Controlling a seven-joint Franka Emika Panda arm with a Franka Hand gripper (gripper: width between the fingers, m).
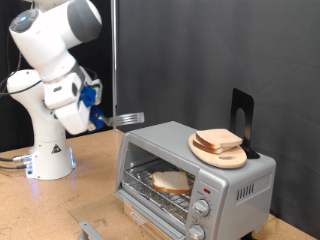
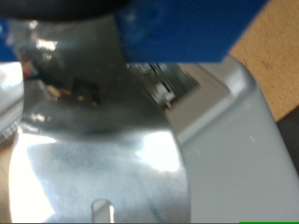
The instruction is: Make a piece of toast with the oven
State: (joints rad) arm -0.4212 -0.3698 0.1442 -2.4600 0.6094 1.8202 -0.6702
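Gripper (image 1: 103,118) up beside the oven's (image 1: 235,178) upper corner at the exterior view's left, clamped on the handle of a flat metal spatula (image 1: 130,118) — blade held level just over the oven top. In the wrist view, shiny spatula blade (image 2: 103,159) filling most of the picture. Oven door (image 1: 100,230) folded down, piece of toast (image 1: 171,181) lying on the wire rack (image 1: 150,190) inside. On the roof, a wooden plate (image 1: 232,157) with stacked bread slices (image 1: 218,140) — black stand (image 1: 243,115) just behind.

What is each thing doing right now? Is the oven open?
oven: door open, rack showing
piece of toast: lying flat on the oven rack
stack of slices: on a wooden plate atop the oven
gripper: holding a metal spatula above the oven's corner
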